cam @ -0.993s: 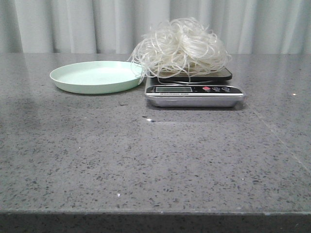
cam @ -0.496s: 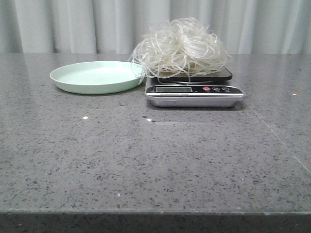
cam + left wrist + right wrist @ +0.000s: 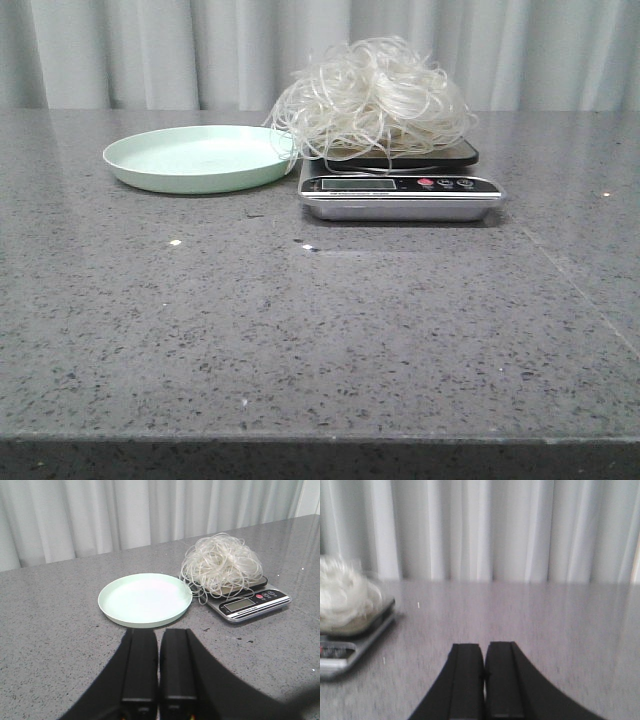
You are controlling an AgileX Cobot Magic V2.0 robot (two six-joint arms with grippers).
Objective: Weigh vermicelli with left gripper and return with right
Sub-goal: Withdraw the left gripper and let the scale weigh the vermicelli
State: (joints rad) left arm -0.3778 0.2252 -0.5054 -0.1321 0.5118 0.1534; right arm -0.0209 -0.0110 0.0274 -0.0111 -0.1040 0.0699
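Nearest, the speckled grey stone counter (image 3: 320, 330) lies bare, with a tiny pale crumb that was absent a second ago and lay there half a second ago. Nothing else has shifted, so the weighing looks done and the return not yet begun. Both arms hang back: the left gripper (image 3: 159, 667) and the right gripper (image 3: 484, 675) have their black jaws clenched together on nothing. Farther off sits the empty pale mint-green round plate (image 3: 196, 157). Beside it the fluffy whitish vermicelli (image 3: 372, 100) rests heaped on the silver-and-black digital kitchen scale (image 3: 400, 195).
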